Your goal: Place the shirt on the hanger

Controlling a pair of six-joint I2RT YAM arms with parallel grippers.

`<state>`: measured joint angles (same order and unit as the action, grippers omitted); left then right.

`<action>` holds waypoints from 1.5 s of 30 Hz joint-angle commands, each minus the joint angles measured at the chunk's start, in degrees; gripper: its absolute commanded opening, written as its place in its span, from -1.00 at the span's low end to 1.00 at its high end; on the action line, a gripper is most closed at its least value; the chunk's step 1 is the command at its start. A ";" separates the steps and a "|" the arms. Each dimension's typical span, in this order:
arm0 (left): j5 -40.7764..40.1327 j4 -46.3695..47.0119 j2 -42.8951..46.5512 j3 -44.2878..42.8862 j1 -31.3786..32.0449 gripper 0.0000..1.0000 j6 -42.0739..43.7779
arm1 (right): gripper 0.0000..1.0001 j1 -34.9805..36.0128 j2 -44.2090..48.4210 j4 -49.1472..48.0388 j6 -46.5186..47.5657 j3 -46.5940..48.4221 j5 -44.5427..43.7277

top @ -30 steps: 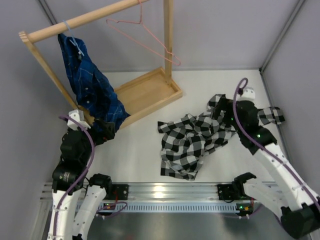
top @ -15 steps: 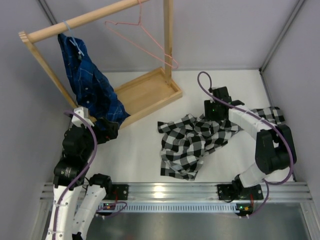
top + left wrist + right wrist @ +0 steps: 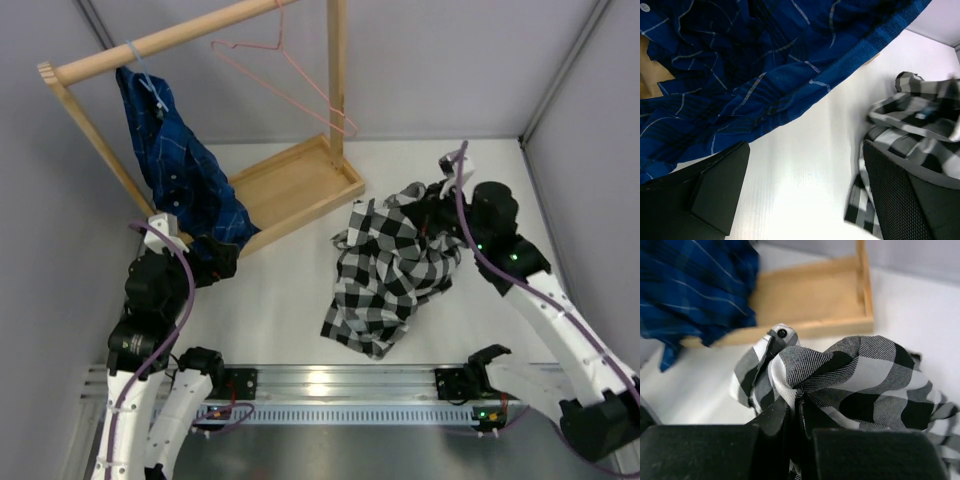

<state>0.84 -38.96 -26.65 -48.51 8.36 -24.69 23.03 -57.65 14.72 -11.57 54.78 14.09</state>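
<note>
Even, bright overhead light fills the top view, with glare on the ribbed aluminium rail (image 3: 320, 385). The left wrist view smears the black-and-white checked shirt (image 3: 912, 112); the right wrist view blurs the shallow wooden tray (image 3: 810, 295) behind

shirt (image 3: 390, 275) lifted, bunched, by right claw (image 3: 796, 407)

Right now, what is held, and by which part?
The right gripper pinches the checked shirt by a bunched fold beside a button; the left gripper is open, holding nothing.
</note>
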 commanded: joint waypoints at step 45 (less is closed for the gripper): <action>6.10 4.59 -3.49 1.05 1.83 0.97 1.22 | 0.45 55.64 -15.73 26.67 -33.87 -2.40 -54.33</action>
<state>6.44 -38.02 -30.39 -47.92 9.54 -24.05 78.59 -70.52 40.91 -43.16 50.35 -33.93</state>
